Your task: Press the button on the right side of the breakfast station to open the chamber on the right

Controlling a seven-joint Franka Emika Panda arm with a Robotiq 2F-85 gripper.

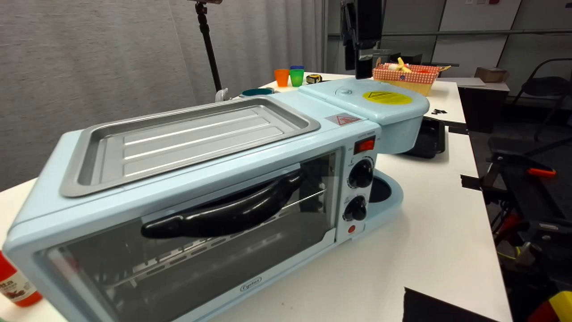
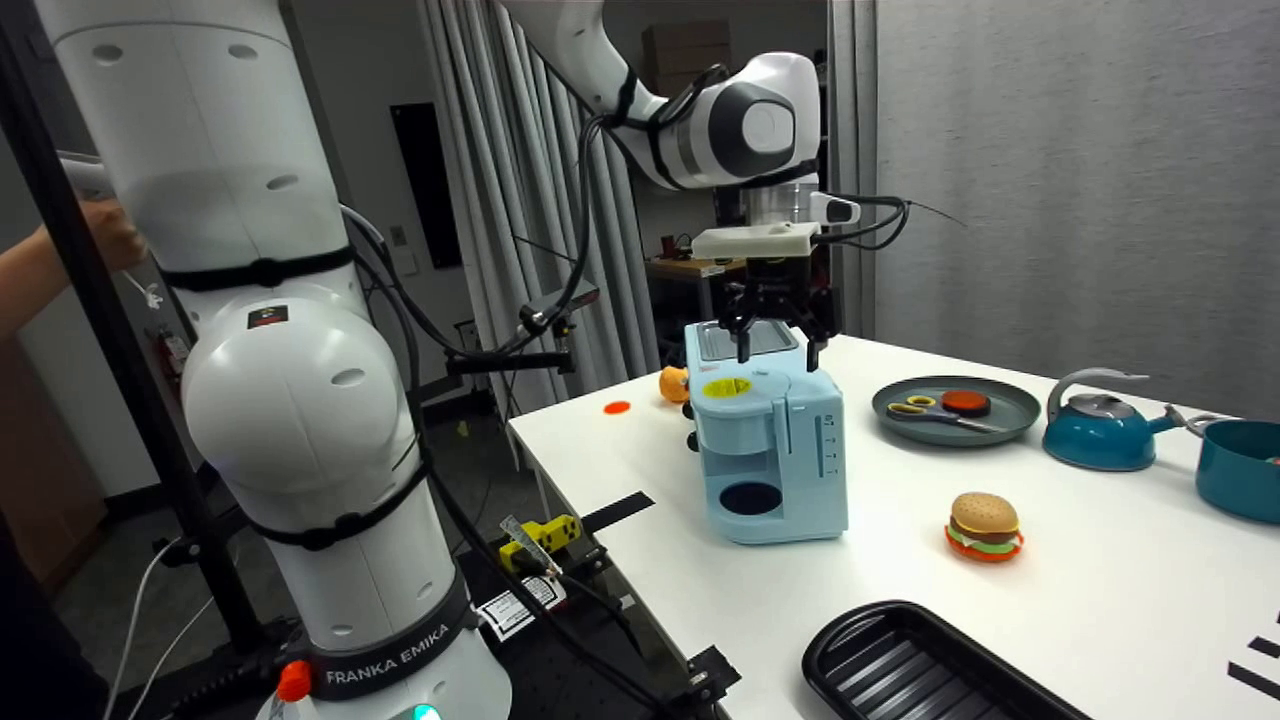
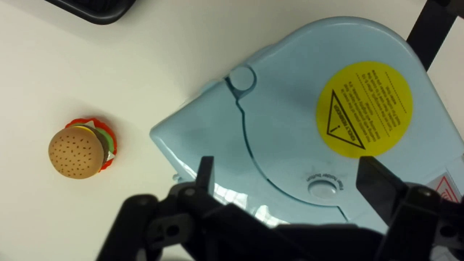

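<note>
Wrist view has my pincer (image 3: 287, 168) spread wide, gripping nothing, above the closed chamber (image 3: 286, 119) of the breakfast station (image 3: 226, 139) on the table (image 3: 145, 72). Button (image 3: 323, 189) looks unpressed (square one, I reckon), so press and opening are left.

The wrist view crops the breakfast station (image 3: 286, 123) and black tray (image 3: 99, 10).
</note>
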